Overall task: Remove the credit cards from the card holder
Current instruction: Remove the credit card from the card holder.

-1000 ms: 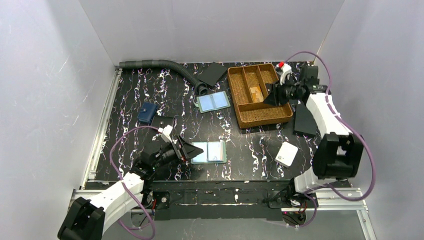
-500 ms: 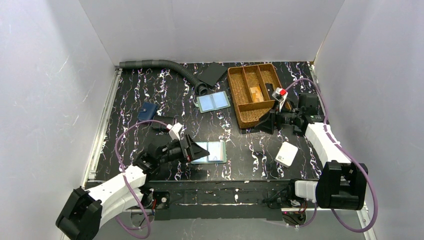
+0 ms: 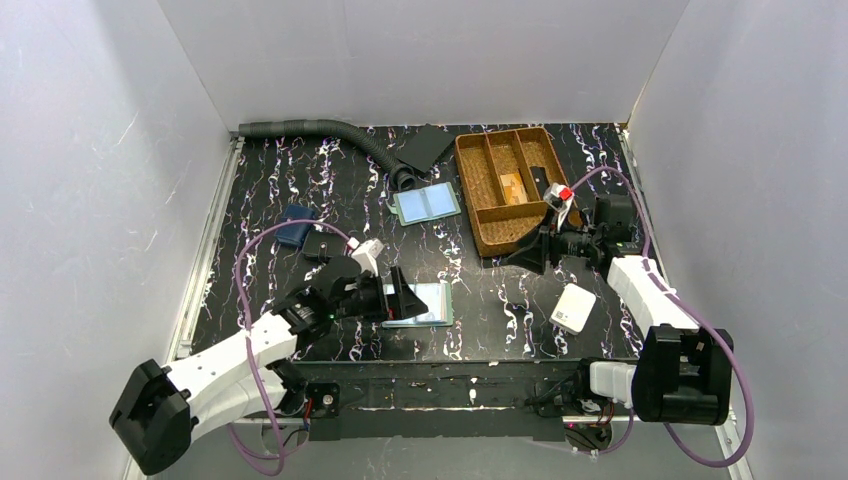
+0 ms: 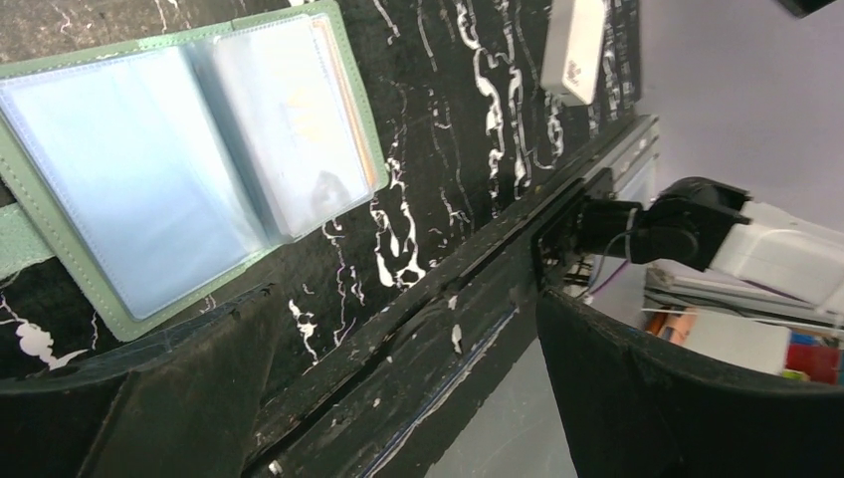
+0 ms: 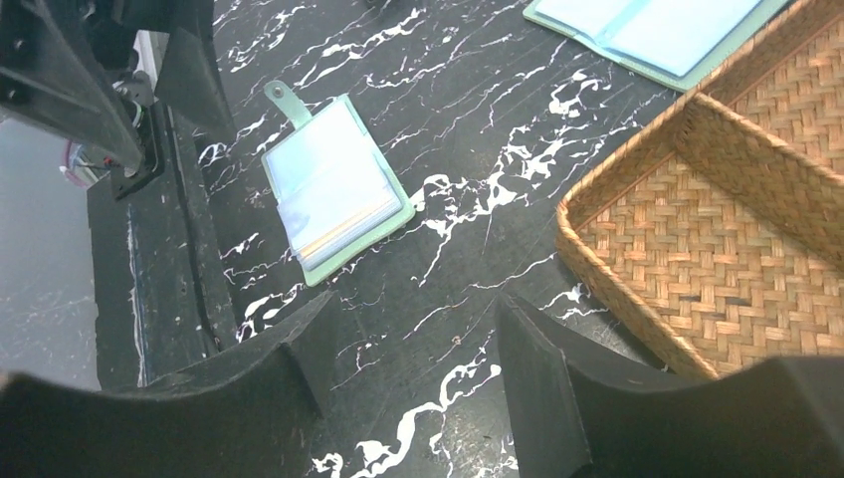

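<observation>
Finding the card holder (image 3: 428,303) lying opened flat on the bench (image 3: 300,180) close to its 6 o'clock edge. Long axis running 9 to 3 o'clock in the overhead view, with tab (image 5: 282,100) and blue panel toward 9, orange-edged panel toward 3. Seeing the credit cards (image 4: 299,110) sitting inside that 3 o'clock sleeve — pale, faintly marked, not yet drawn out. Hovering the left fingers (image 3: 398,298) over the holder's 9 o'clock end, spread fully apart and gripping nothing; not being able to tell from any view whether touching the holder. Holding the right fingers (image 3: 530,253) well away, just beside the near corner of the wicker tray (image 3: 467,190). Parted there with nothing between them, the holder lying at roughly 8 o'clock. Judging the left arm by far the nearer — probably suiting it to pinning the tabbed end while the right reaches across for the cards. Expecting the pull to be going along the long axis toward 3 o'clock, if the sleeve is opening that way; not being able to tell for certain.
</observation>
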